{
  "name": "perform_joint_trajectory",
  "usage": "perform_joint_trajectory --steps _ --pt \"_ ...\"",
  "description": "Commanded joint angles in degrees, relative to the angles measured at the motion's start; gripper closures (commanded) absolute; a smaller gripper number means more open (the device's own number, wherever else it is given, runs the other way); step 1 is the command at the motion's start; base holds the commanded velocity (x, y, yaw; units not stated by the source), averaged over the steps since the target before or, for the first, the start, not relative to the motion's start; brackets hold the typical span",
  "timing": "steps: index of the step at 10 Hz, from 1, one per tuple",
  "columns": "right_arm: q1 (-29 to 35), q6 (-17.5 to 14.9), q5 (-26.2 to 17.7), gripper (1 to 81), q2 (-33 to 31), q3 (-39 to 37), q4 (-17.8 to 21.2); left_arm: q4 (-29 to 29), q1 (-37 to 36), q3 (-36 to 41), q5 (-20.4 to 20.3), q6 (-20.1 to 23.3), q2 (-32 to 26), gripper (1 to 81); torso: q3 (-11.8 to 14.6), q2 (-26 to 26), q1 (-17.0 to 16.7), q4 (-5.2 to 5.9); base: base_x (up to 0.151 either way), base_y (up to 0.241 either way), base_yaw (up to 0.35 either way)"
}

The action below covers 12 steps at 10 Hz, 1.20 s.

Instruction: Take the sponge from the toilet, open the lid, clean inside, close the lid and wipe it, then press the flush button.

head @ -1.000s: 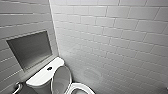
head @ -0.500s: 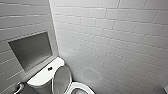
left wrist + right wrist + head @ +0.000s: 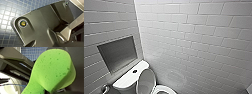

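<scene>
Pinching the sponge (image 3: 52, 70) in the right jaws, close to the wrist camera. Cannot tell about the left jaws. Could drop it through a shallow pinch on soft foam. Cannot see most of the toilet (image 3: 124, 81) at 7 o'clock, lid up, bowl cut off; barely making out the flush button (image 3: 134, 71).

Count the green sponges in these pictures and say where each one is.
1. The sponge is close up in the right wrist view, raised above the blue tiled floor. Another could be hidden behind the toilet's raised lid.
</scene>
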Motion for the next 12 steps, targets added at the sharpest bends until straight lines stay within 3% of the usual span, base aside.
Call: perform_joint_trajectory --steps 1,2,3,5,6,7,8,10,12 --pt "0.6 0.1 -3.0 81.1 0.9 -2.7 -1.1 -1.2 0.5 -6.4 7.2 2.1 5.3 1.0 0.0 0.0 0.0 0.00 0.000 0.000 0.000" --pt "0.5 0.2 -3.0 81.1 1.6 -4.7 -1.2 -3.9 1.3 -6.9 13.9 7.0 7.8 1.0 0.0 0.0 0.0 0.00 0.000 0.000 0.000" --pt "0.4 0.2 -3.0 81.1 2.3 -6.3 -1.2 -12.3 1.4 -6.8 16.4 15.6 9.3 1.0 0.0 0.0 0.0 0.00 0.000 0.000 0.000" --pt "0.2 0.2 -2.9 81.1 2.4 -7.0 -1.2 -42.0 1.8 -6.5 20.8 48.0 11.9 1.0 0.0 0.0 0.0 0.00 0.000 0.000 0.000" --pt "0.2 0.2 -2.9 81.1 2.3 -7.1 -1.2 -32.9 1.9 -5.9 16.9 38.4 10.7 1.0 0.0 0.0 0.0 0.00 0.000 0.000 0.000" --pt "0.1 0.2 -2.9 81.1 2.2 -7.2 -1.2 -63.1 1.6 -5.6 21.1 70.8 12.9 1.0 0.0 0.0 0.0 0.00 0.000 0.000 0.000" --pt "0.1 0.2 -2.8 81.1 2.2 -7.2 -1.2 -72.0 0.5 -5.1 22.6 78.4 12.9 1.0 0.0 0.0 0.0 0.00 0.000 0.000 0.000" --pt "0.4 0.2 -2.7 81.1 2.2 -7.4 -1.0 -80.2 -0.4 -5.1 24.5 81.0 13.3 1.0 0.0 0.0 0.0 0.00 0.000 0.000 0.000" --pt "0.5 0.2 -2.8 81.1 2.6 -8.4 -0.9 -79.4 -0.5 -5.1 24.1 81.3 13.4 1.0 0.0 0.0 0.0 0.00 0.000 0.000 0.000"
